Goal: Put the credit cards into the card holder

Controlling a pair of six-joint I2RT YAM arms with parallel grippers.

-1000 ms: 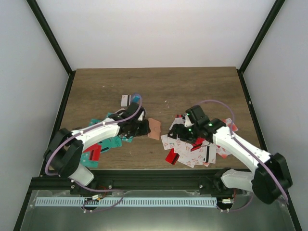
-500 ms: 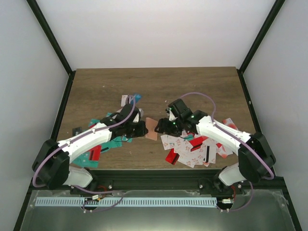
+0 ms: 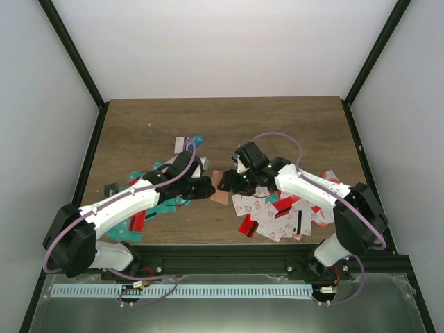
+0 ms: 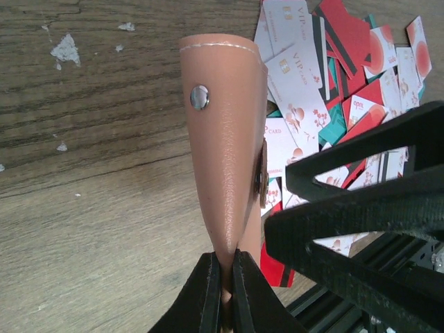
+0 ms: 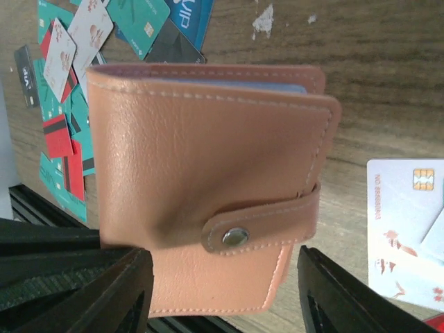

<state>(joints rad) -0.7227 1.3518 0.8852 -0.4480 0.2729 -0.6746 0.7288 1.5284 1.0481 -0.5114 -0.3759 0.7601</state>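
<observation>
**A:** What is the biggest thing here?

**B:** One wooden table. Two grippers meet near its middle. The left gripper comes in from the left and the right gripper from the right.

**A:** How are the jaws?

**B:** The left gripper has its jaws pressed together on the near edge of the card holder, pinching it. The right gripper has its jaws spread, with both fingers on the right side of the holder. I cannot tell whether they touch it.

**A:** How many holders are there?

**B:** One card holder. It is salmon-pink and sits between the two grippers. It is folded shut, with one strap across it and one metal snap.

**A:** And the cards?

**B:** The credit cards lie in two heaps. The right heap is mostly white with red marks. The left heap is teal and red. They overlap too much to count. Two stray cards lie farther back, beside the left arm.
</observation>
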